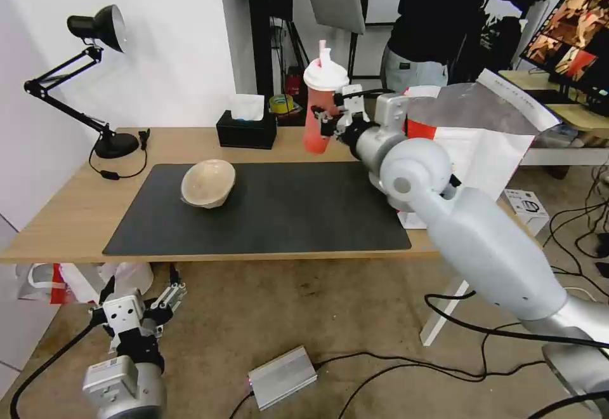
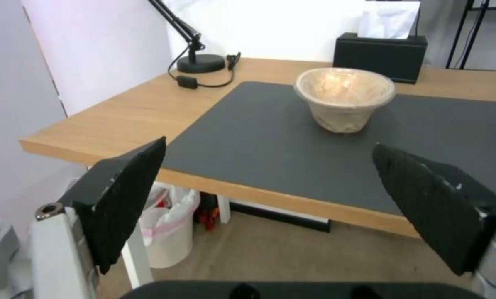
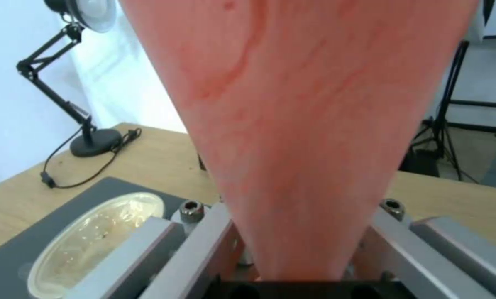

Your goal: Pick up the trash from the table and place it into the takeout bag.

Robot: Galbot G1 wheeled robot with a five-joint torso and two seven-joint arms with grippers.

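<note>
While the right gripper (image 1: pixel 327 122) clamps the cup (image 1: pixel 322 103) aloft and the left gripper (image 1: pixel 141 305) idles open, a slip risks spillage short of the bag (image 1: pixel 482 133).

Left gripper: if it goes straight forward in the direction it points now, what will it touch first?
Probably the table's near edge or the dark mat, with the beige pulp bowl farther along. The open left gripper sits low, so depth is uncertain.

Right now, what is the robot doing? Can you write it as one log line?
right gripper: shut on red cup, lifted over table | left gripper: open, low, idle | beige bowl: on mat | takeout bag: open
</note>
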